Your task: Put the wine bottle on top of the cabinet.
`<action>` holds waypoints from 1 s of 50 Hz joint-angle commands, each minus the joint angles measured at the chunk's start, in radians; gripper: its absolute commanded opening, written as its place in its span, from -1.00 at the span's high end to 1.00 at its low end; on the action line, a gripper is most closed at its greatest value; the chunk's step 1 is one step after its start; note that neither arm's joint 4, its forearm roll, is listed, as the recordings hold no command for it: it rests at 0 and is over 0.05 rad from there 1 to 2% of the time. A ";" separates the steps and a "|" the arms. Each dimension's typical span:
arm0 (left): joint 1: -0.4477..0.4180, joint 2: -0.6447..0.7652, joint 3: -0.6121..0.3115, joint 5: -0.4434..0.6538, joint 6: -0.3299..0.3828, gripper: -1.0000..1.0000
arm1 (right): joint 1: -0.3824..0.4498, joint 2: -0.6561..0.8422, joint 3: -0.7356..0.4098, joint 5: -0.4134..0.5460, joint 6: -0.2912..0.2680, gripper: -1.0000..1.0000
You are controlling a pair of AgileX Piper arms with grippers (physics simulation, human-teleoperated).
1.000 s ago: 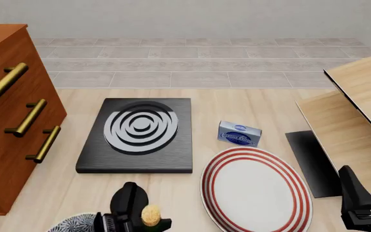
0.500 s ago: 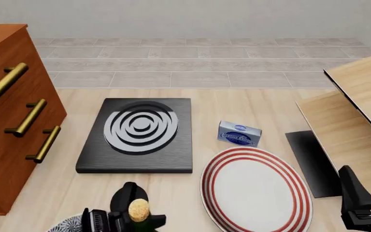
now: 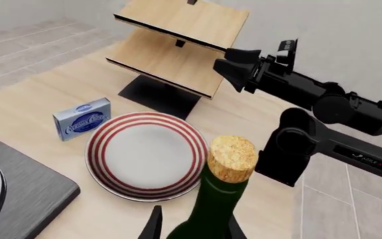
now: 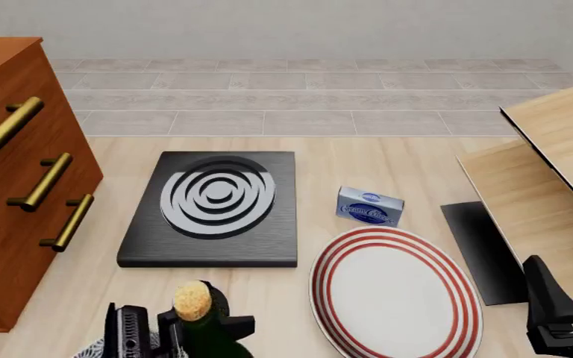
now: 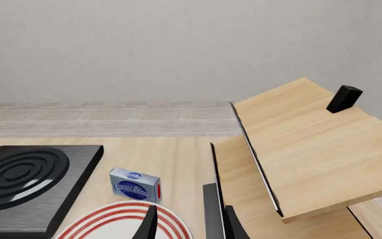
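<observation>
Wine bottle (image 4: 202, 328) is held up above the near edge of the table in the front view, only its tan cork and dark shoulders showing; the body is cut off by the frame. The left gripper (image 3: 192, 230) is barely in view, two dark fingertips flanking the bottle's neck and closed around it, though the contact itself is mostly hidden. Beside the bottle a patterned dish (image 4: 92, 349) is almost wholly cropped. The cabinet (image 4: 13, 179) stands at the far left, well apart from the bottle, its top mostly out of frame. The red-striped plate (image 4: 396, 294) holds nothing. A cream cheese box (image 4: 370, 206) lies behind the plate, to the right of the black hob with silver rings (image 4: 215, 209). The right gripper (image 5: 187, 224) shows only its fingertips, spread apart with nothing between them, near the pale wooden shelf unit (image 5: 310, 149), whose shelves carry a small black block (image 5: 344, 98).
</observation>
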 commanded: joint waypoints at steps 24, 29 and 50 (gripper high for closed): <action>0.000 -0.355 -0.202 0.447 -0.024 1.00 | 0.000 0.000 0.000 0.000 0.000 -1.00; 0.012 -0.397 -0.215 0.494 -0.028 1.00 | 0.000 0.001 0.000 0.000 0.000 -1.00; 0.083 -0.587 -0.343 0.774 -0.027 1.00 | 0.000 0.000 0.000 0.000 0.000 -1.00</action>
